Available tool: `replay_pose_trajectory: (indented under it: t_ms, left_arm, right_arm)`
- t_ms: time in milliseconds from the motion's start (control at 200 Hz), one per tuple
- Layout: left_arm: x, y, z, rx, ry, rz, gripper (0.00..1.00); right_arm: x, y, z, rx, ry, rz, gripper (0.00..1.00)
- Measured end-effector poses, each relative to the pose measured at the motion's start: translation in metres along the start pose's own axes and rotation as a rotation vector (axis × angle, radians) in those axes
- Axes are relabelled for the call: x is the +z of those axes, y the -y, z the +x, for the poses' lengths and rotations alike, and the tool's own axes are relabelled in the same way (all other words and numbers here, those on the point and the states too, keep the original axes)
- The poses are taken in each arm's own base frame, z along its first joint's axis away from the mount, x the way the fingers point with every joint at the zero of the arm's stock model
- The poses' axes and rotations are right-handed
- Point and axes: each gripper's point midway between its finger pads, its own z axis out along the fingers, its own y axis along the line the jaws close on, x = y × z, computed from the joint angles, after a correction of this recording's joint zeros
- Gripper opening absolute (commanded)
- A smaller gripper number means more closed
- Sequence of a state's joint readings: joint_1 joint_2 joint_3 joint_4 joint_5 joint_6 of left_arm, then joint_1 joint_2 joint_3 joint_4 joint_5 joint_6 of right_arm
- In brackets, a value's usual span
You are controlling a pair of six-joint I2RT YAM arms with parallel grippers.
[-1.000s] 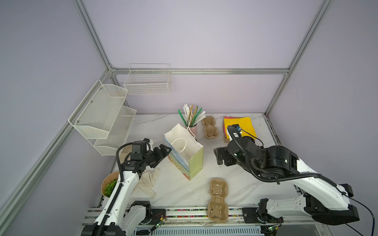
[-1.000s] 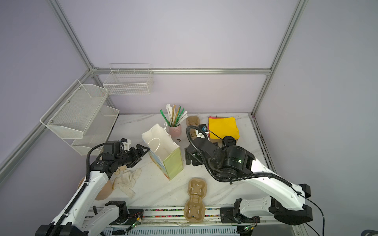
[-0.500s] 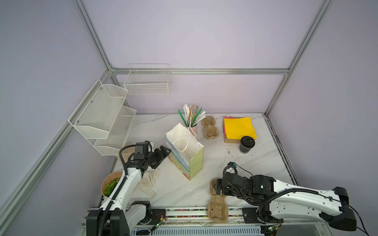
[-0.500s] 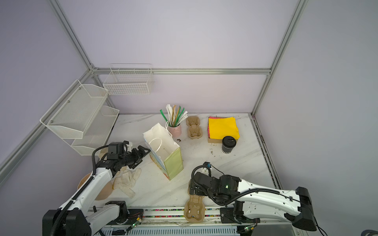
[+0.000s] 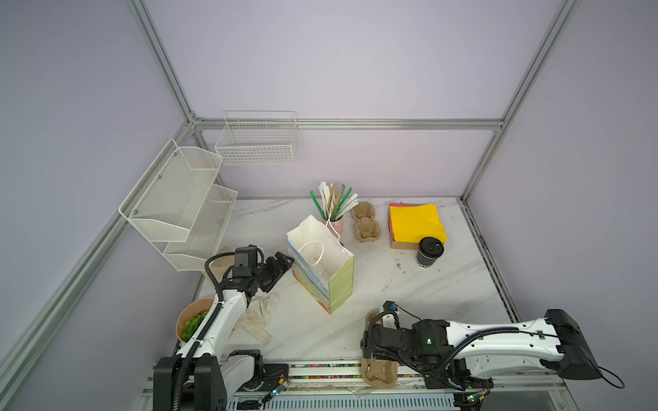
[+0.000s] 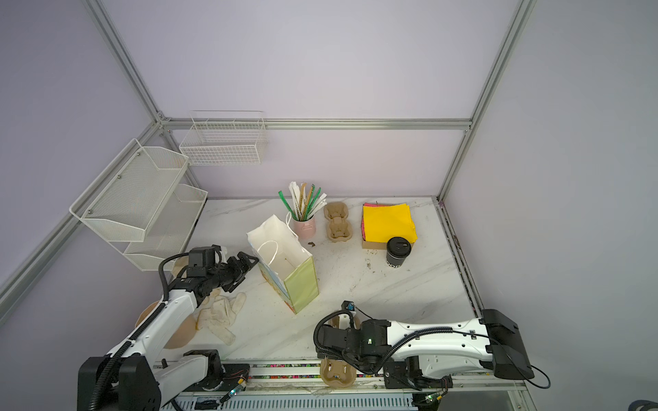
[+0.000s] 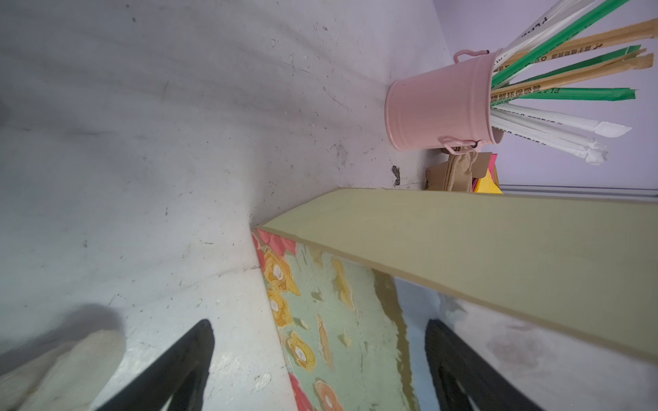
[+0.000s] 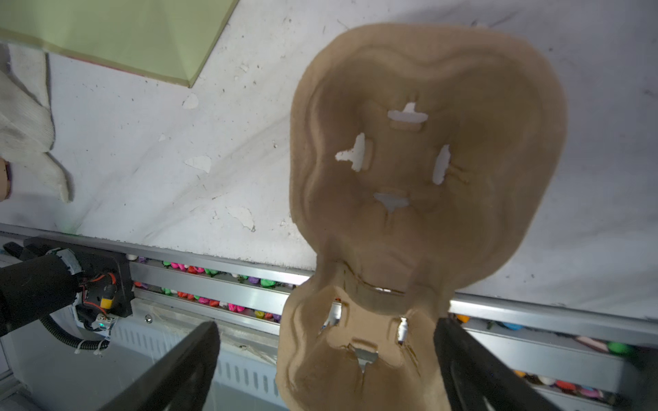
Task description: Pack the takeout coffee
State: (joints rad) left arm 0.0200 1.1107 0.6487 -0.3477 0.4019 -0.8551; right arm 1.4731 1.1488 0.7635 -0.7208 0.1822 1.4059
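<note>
Standing upright near the table's rear right, the small black paper cup [image 5: 430, 253] with its round black plastic sip lid sat just in front of the stack of yellow paper napkins [image 5: 414, 222], apart from both grippers. Bare white marble-pattern tabletop [image 5: 445, 295] lay open between the cup and the tall printed paper bag [image 5: 322, 270], which stood open-topped with white cord handles.

The left gripper [image 7: 318, 322] hung just beside the bag's flower-printed face, jaws spread wide and holding nothing. The right gripper [image 8: 324, 323] was poised over the brown moulded-pulp two-cup carrier [image 8: 427, 142], jaws fully apart, one finger to each side of the nearer cup well, clamping nothing; contact could not be determined.

That carrier overhung the table's front edge onto the aluminium rail [image 8: 213, 284]. Its surface was fibrous, with cross-shaped slots in each well. A smooth pink metal bucket [image 7: 438, 106] of wrapped straws stood behind the bag.
</note>
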Motion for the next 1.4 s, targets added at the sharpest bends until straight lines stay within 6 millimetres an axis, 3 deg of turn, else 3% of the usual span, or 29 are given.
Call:
replay_pose_trajectory:
  t_ms: [530,1000,1245,1400]
  left_arm:
    - [0.020,-0.011,-0.004,-0.058,-0.006,-0.029,0.91]
    - [0.038,-0.021,-0.006,-0.106,-0.022,-0.052,0.90]
    - [0.053,-0.024,0.004,-0.101,-0.050,-0.078,0.90]
    - [0.064,-0.025,0.016,-0.090,-0.081,-0.098,0.90]
  right_arm:
    - [0.033,0.027,0.012,-0.023,-0.016,0.177,0.97]
    - [0.044,0.018,0.006,-0.031,0.034,0.201,0.87]
    - [0.044,0.018,-0.002,-0.055,0.075,0.258,0.87]
    - [0.028,0.022,-0.011,-0.047,0.110,0.234,0.87]
